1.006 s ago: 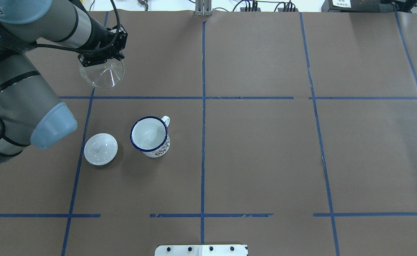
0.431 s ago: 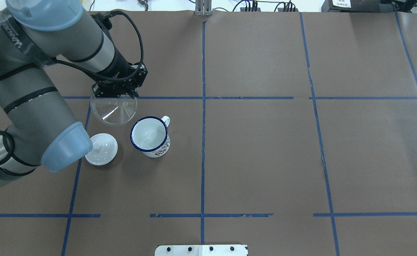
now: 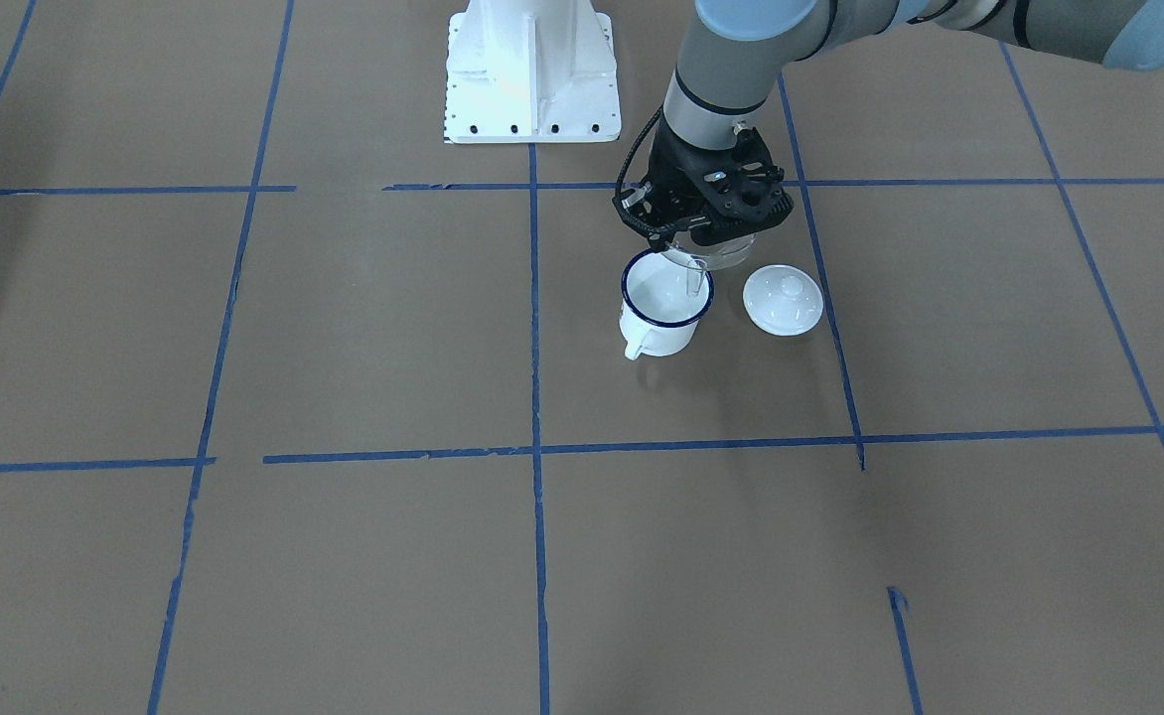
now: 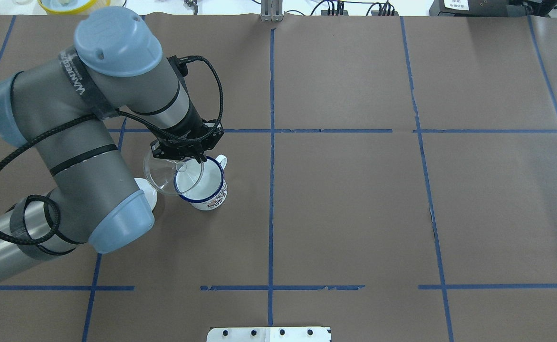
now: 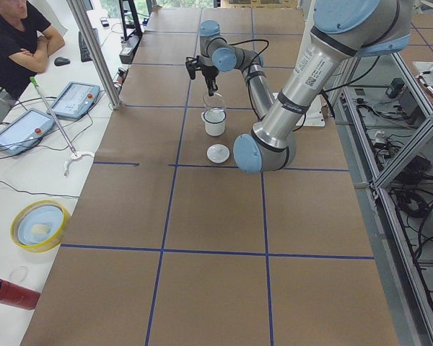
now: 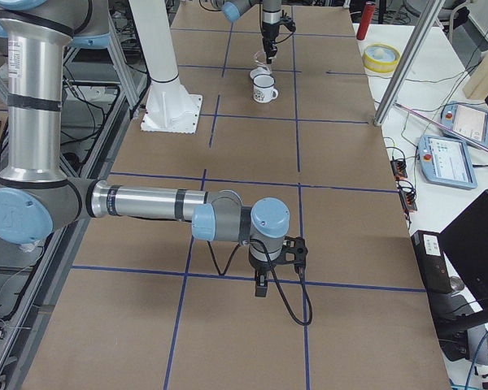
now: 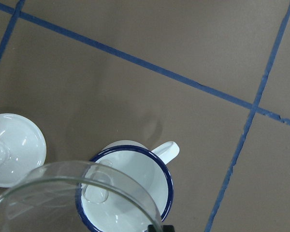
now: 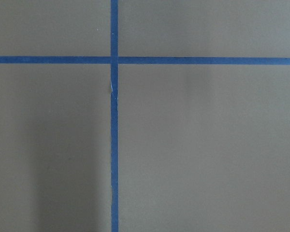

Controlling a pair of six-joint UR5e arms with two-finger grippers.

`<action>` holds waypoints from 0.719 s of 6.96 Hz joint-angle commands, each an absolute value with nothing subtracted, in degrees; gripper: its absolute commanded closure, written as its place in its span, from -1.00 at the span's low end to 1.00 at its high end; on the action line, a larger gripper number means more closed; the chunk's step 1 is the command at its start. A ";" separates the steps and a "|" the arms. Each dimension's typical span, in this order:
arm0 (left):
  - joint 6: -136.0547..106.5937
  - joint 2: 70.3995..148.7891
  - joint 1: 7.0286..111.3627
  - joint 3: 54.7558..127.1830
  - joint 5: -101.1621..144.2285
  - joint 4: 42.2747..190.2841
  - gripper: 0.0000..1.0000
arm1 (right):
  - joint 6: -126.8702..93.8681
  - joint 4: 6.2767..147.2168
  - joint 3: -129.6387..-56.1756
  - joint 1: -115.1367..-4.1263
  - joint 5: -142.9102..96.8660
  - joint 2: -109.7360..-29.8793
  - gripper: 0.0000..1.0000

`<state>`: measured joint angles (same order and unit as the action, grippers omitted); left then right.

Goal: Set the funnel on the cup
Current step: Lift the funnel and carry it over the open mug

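Observation:
My left gripper [image 4: 184, 155] is shut on the rim of the clear funnel [image 4: 162, 178] and holds it just above the white mug with a blue rim [image 4: 206, 186]. The funnel overlaps the mug's lid-side half, and its spout hangs over the mug's mouth [image 3: 663, 298]. In the left wrist view the funnel rim [image 7: 63, 191] lies in front of the mug [image 7: 140, 179], whose handle points away. My right gripper [image 6: 262, 284] hangs low over bare brown paper far from the mug; I cannot tell whether it is open or shut.
The white domed lid with a knob [image 3: 784, 298] lies on the table right beside the mug, half hidden under my left elbow in the overhead view [image 4: 149, 191]. The white robot base [image 3: 532, 70] stands behind the mug. Blue tape lines cross the brown paper.
My left arm has carried the funnel from the far left part of the table toward me and to the right, until it hangs partly over the mug. The mug and lid have not moved.

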<state>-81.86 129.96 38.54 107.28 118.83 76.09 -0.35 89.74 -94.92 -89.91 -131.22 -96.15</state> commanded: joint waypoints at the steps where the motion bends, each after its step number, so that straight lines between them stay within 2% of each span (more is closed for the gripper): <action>1: -79.90 131.74 37.62 103.98 119.18 76.11 1.00 | -0.35 89.74 -94.92 -89.91 -131.22 -96.15 -1.00; 5: -79.72 131.75 36.48 103.54 119.09 76.46 1.00 | -0.35 89.74 -94.92 -89.91 -131.22 -96.15 -1.00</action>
<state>-79.75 131.76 36.80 103.80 119.12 76.30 -0.35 89.74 -94.92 -89.91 -131.22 -96.15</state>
